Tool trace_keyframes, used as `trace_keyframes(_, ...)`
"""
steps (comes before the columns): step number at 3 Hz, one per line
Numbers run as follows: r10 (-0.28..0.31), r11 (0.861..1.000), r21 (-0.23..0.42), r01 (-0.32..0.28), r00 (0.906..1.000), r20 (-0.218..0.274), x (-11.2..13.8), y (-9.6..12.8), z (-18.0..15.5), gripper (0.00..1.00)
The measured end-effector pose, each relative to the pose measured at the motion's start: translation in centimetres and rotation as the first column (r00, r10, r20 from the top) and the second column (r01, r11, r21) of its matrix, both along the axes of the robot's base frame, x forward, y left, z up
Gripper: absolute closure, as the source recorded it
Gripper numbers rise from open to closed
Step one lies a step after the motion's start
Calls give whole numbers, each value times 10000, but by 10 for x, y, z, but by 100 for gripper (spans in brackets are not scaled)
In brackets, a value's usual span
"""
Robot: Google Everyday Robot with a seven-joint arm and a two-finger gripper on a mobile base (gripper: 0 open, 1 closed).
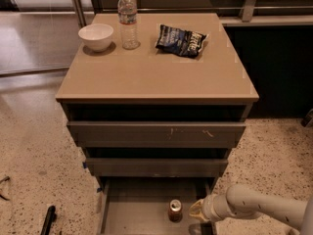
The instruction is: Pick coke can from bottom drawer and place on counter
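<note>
Tabletop: bowl, bottle, chip bag
Bottom drawer: coke can upright
Gripper: just right of can, partly open

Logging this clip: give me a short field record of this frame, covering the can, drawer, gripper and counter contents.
coke can: upright on the drawer floor, not lifted
bottom drawer: pulled open
gripper: low at drawer level, just right of the can; contact cannot be told
counter: holds white bowl, water bottle, chip bag; can not on it
task stage: approach, can not yet picked
</note>
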State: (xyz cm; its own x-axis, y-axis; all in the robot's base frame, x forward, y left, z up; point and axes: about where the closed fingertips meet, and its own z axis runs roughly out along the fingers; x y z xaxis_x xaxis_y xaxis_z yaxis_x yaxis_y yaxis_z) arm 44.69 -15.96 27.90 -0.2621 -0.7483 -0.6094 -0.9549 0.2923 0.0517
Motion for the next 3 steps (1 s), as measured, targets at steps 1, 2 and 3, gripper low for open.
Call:
trace_keyframes(1, 143, 9998, -139, -139, 9993, 331, 7, 2, -15, 50)
trace_keyframes(2, 217, 9997, -153, -210, 9983, 536, 12, 4, -27, 28)
trace_keyframes(3, 288, 9995, -123, -281, 9976, 631, 15, 6, -36, 27)
